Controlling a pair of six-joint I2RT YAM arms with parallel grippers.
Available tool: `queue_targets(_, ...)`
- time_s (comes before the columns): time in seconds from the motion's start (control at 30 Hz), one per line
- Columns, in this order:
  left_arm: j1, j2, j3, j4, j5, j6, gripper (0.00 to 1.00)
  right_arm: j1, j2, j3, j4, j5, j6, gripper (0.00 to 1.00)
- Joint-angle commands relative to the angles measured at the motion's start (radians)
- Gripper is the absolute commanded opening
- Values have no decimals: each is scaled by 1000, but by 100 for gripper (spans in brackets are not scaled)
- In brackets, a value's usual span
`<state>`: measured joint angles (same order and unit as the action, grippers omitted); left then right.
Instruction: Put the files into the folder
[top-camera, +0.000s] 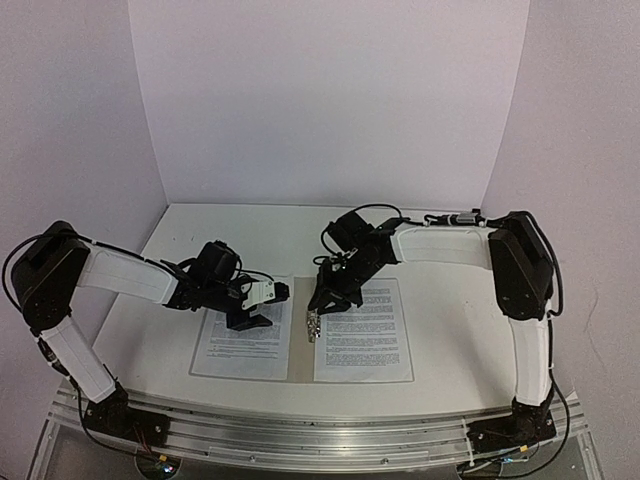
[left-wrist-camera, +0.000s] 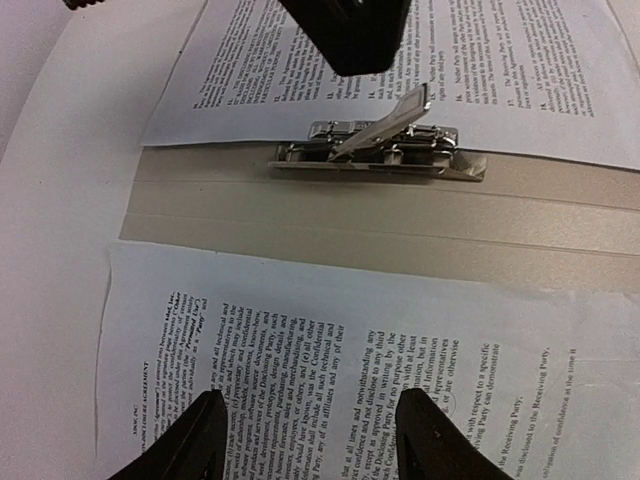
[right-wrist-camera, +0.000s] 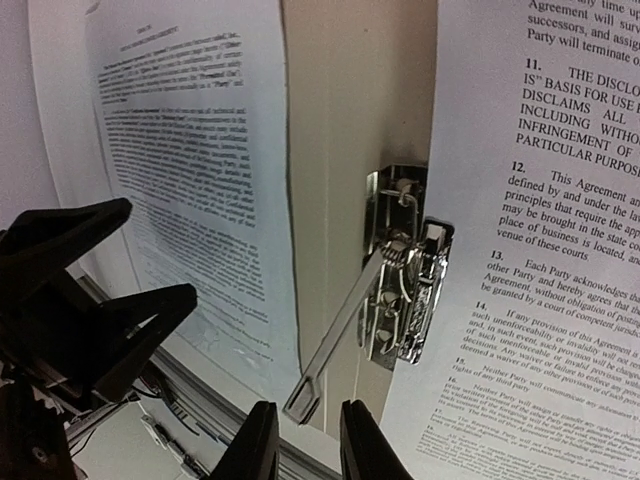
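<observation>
White files (top-camera: 363, 330) covered in dense black text. Beige-tan folder (left-wrist-camera: 400, 215) showing as a plain strip beside the shiny silver clip (left-wrist-camera: 380, 155). White worktop (top-camera: 200, 230), pale lilac-tinted walls (top-camera: 330, 100).

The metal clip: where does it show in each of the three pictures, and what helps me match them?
Top external: clip low centre, between the two sheets.
Left wrist: clip upper centre, lever raised.
Right wrist: clip right of centre, lever pointing down-left.
Shared landmark: the tan folder spine beside it.
</observation>
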<state>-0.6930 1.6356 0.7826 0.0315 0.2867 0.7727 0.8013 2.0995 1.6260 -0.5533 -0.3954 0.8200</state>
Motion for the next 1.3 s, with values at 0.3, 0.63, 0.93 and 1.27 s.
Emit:
queue_targets(0.3,-3,31,-80,28,-74,107,61,3,42,14,16,-54,71,21)
queue_targets(0.63,-8,38,-107,35,-59,70,61,18,73,-5,16,-72,79,20)
queue_targets(0.93,-7,39,-116,22,-70,66,61,18,53,-85,20,-44,70,10)
queue_targets(1.27,-4,41,-125,13,-76,59,60,18,70,-189,22,21,-41,0)
